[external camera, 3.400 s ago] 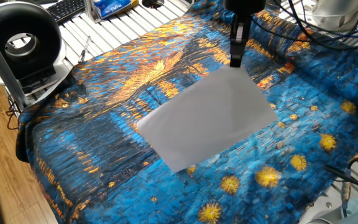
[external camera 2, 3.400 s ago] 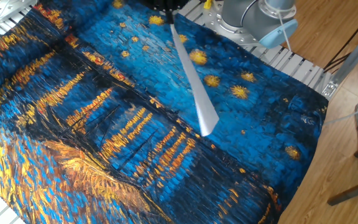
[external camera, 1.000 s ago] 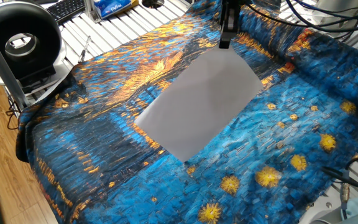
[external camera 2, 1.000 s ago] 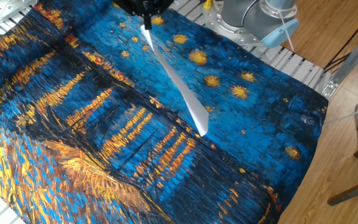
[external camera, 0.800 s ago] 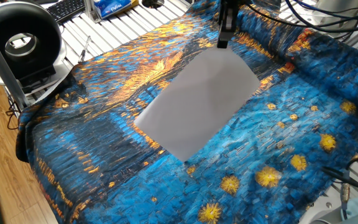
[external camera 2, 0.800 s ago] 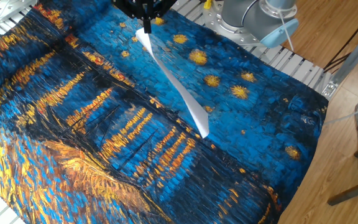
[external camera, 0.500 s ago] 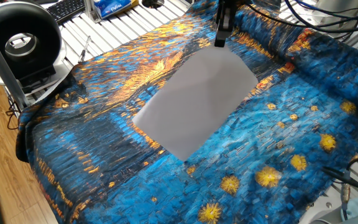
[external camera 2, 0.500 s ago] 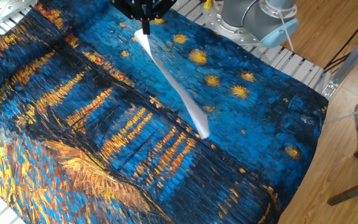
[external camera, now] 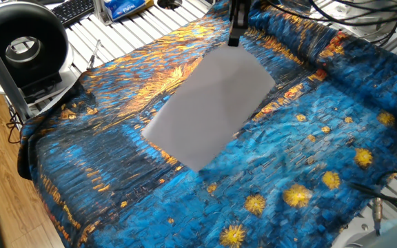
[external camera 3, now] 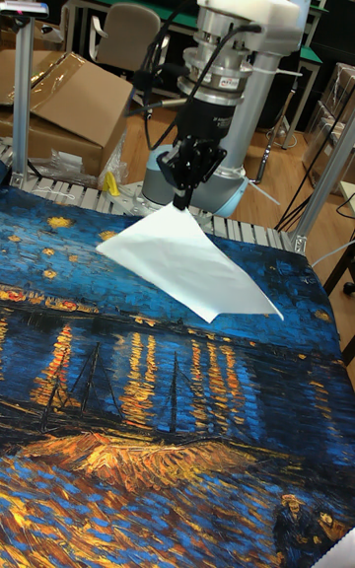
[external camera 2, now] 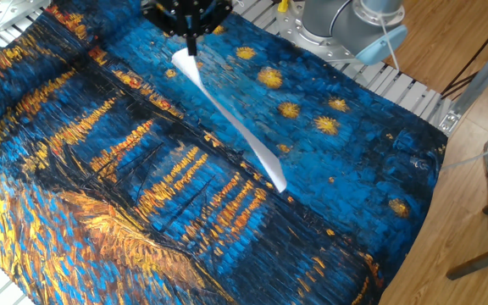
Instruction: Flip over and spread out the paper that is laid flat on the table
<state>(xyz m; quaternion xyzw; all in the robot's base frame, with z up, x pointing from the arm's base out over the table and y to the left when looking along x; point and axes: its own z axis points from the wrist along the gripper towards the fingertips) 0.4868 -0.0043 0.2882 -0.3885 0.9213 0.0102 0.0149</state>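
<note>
The paper [external camera: 209,107] is a plain white sheet held up off the table [external camera: 309,158], hanging at a slant from one corner. My gripper [external camera: 233,41] is shut on that top corner. In the other fixed view the paper [external camera 2: 227,119] shows nearly edge-on, sloping from my gripper [external camera 2: 189,52] down to a low corner just above the blue-and-orange cloth. In the tall fixed view the paper [external camera 3: 182,260] spreads below my gripper [external camera 3: 182,201], its lower right corner close to the table [external camera 3: 118,410].
A black ring-shaped device [external camera: 23,45] on a white base stands at the table's left corner. A keyboard [external camera: 74,10] lies on white slats behind. Cables [external camera: 350,21] trail at the right. A cardboard box [external camera 3: 64,100] sits beyond the table.
My gripper has carried the held corner steadily sideways across the table, and the paper has swung along with it, its low corner staying near the cloth.
</note>
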